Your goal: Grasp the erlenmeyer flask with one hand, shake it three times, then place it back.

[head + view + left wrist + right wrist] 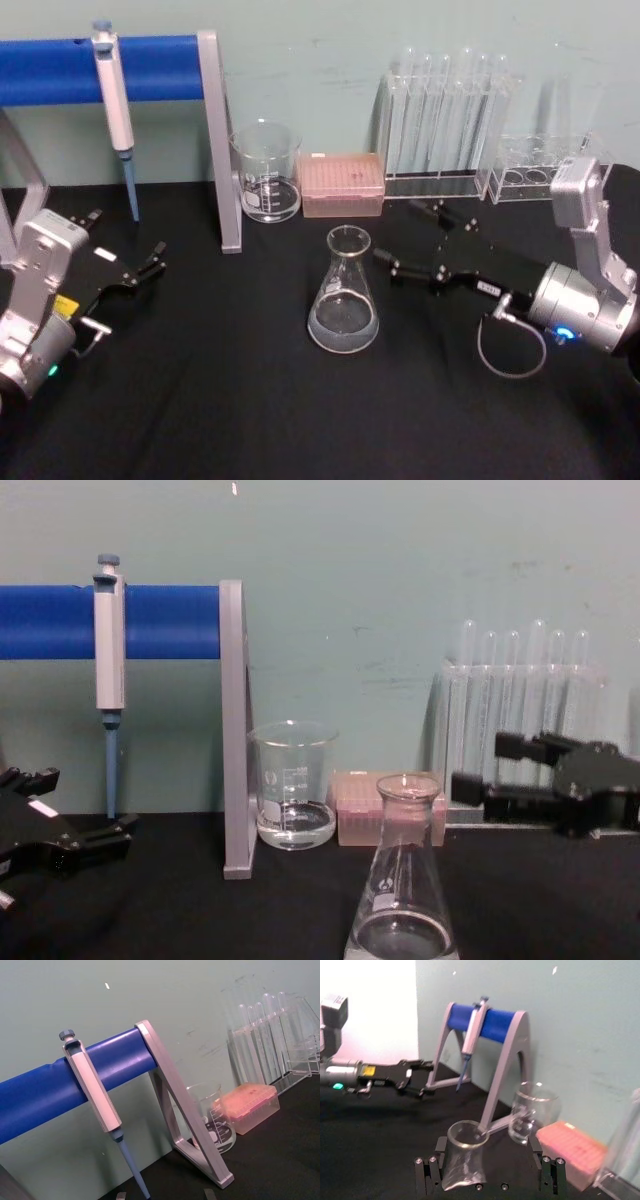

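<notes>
Head view: erlenmeyer flask (344, 300) upright on the black table (250, 400), in front of the beaker (267, 172) and the pink tip box (343, 184). Right gripper (420, 241) just right of the flask, fingers spread wide, one finger tip (383, 257) near the flask's neck, not touching. Left gripper (128, 255) well left of the flask, fingers parted, holding nothing. Pipette (115, 100) hanging on the blue stand (150, 68), behind and left of the flask; test tube rack (445, 130) behind and right of it.

Left wrist view: pipette (95, 1095) on the blue stand (45, 1085), beaker (215, 1120) and tip box (250, 1105) beyond.

Right wrist view: flask (462, 1160) between the spread fingers (426, 1177) of the right gripper (490, 1180), contact unclear; left gripper (417, 1080) far beyond the flask.

Chest view: flask (403, 880) in front, right gripper (500, 770) up beside its neck, left gripper (85, 815) far off to its left.
</notes>
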Controlling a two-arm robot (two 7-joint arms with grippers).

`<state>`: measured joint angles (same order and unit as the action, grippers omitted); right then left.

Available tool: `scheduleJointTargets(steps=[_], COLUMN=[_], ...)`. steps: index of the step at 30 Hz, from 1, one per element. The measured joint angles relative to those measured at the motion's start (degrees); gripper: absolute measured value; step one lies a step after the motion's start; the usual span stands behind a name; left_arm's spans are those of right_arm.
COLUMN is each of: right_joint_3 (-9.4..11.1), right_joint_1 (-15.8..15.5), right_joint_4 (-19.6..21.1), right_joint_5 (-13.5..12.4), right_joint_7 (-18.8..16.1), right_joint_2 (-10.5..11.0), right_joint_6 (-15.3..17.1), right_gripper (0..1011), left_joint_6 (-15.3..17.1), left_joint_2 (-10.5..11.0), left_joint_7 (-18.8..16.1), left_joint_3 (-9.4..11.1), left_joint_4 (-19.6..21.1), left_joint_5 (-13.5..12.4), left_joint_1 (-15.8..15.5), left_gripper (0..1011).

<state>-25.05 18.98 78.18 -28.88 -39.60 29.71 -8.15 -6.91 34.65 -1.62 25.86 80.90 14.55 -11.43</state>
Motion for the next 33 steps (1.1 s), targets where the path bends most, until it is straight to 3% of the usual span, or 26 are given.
scheduleJointTargets(steps=[7, 11, 15, 22, 33], right_joint_3=[2.1, 3.6, 5.0, 5.4, 4.8], right_joint_1=[-0.1, -0.4, -0.7, -0.1, 1.2], right_joint_4=[-0.1, -0.5, -1.6, -6.0, -11.7], right_joint_5=[-0.6, 0.1, 2.2, 7.5, 11.1], right_joint_7=[3.6, 7.6, 13.3, 21.7, 23.2], right_joint_2=[-1.5, -3.0, -5.3, -8.9, -11.1], right_joint_6=[-1.2, -1.5, -1.3, -0.1, 1.6], right_gripper=[1003, 1003, 1002, 1002, 1003], left_joint_6=[0.0, 0.0, 0.0, 0.0, 0.0], left_joint_2=[0.0, 0.0, 0.0, 0.0, 0.0], left_joint_7=[0.0, 0.0, 0.0, 0.0, 0.0], left_joint_3=[0.0, 0.0, 0.0, 0.0, 0.0], left_joint_4=[0.0, 0.0, 0.0, 0.0, 0.0], left_joint_5=[0.0, 0.0, 0.0, 0.0, 0.0], left_joint_1=[0.0, 0.0, 0.0, 0.0, 0.0], left_gripper=[1001, 1001, 1001, 1001, 1001])
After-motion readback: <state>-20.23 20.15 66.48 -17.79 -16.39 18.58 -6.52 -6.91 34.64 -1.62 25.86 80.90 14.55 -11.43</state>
